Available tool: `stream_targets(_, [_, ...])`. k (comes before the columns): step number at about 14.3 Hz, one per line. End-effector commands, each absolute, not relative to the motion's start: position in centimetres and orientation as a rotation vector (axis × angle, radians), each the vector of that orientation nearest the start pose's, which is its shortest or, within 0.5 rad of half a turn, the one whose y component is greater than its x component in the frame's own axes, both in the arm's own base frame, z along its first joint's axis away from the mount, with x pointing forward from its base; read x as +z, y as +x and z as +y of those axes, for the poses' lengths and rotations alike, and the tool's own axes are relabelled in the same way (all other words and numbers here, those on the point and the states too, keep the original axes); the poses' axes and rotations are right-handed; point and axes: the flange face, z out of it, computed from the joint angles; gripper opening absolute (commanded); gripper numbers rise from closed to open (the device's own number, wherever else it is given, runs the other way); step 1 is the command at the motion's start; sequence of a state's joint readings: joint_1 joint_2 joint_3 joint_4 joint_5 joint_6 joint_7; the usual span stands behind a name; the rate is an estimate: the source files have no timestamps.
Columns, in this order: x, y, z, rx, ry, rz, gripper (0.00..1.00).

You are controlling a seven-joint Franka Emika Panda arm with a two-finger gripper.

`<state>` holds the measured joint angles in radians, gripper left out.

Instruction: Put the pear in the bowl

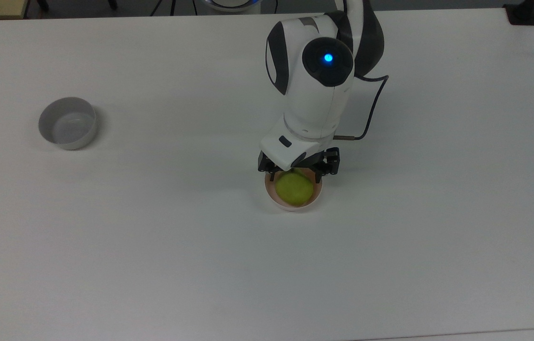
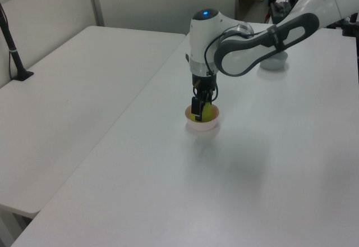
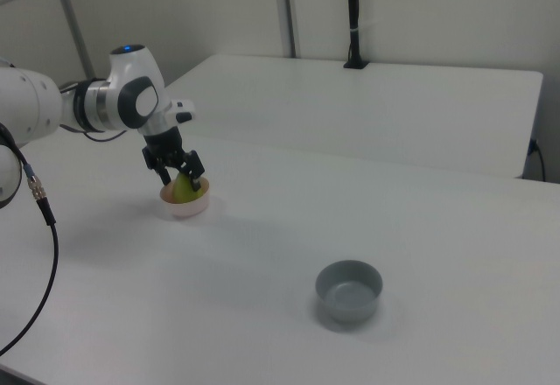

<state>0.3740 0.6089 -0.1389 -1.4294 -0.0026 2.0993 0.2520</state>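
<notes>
The yellow-green pear (image 1: pixel 294 188) rests inside the pale pink bowl (image 1: pixel 290 207) near the middle of the table. My gripper (image 1: pixel 294 176) hangs straight over the bowl, open, with a black finger on each side of the pear's upper part and a gap showing. The left view has the pear (image 2: pixel 207 112) in the bowl (image 2: pixel 202 126) under the gripper (image 2: pixel 201 111). In the right view the spread fingers of the gripper (image 3: pixel 182 175) straddle the pear (image 3: pixel 182 191) above the bowl (image 3: pixel 185 209).
A grey bowl (image 1: pixel 67 123) stands alone far toward the top view's left, also the grey bowl (image 3: pixel 349 290) in the right view. A black cable (image 1: pixel 375 104) loops beside the wrist. A second white table (image 2: pixel 78 90) adjoins this one.
</notes>
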Motion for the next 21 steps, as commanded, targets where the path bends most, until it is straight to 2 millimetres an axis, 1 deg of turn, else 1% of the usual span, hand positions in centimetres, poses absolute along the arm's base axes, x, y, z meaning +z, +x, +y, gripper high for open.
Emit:
stream_targets(1, [40.5,68.8,18.0,-0.187,-3.198,-0.030,1.00])
stream_targets(3, [43.6,67.8,16.8,-0.147,-3.201,-0.055,1.00])
stream_targets(4, [45.6,66.9,16.0,-0.109,-3.206,-0.069,1.00])
stream_targets(5, [47.3,66.0,14.7,-0.049,-3.211,-0.085,1.00])
stream_targets(6, [48.9,64.9,12.7,0.032,-3.213,-0.115,1.00])
stream_targets(7, [50.8,63.8,9.6,0.104,-3.204,-0.140,1.00])
stream_targets(8, [52.2,62.9,6.5,0.139,-3.197,-0.104,1.00])
stream_targets(9, [53.5,61.9,2.7,0.129,-3.189,-0.041,1.00])
stream_targets(11, [54.7,60.0,-3.1,0.132,-3.175,-0.002,1.00])
stream_targets(12, [54.7,59.6,-4.7,0.136,-3.177,0.020,1.00])
stream_targets(15, [54.8,59.5,-6.9,0.142,-3.213,0.058,1.00])
stream_targets(18, [54.5,59.8,-7.1,0.140,-3.215,0.062,1.00])
stream_targets(21, [54.8,60.0,-7.2,0.121,-3.218,0.064,1.00])
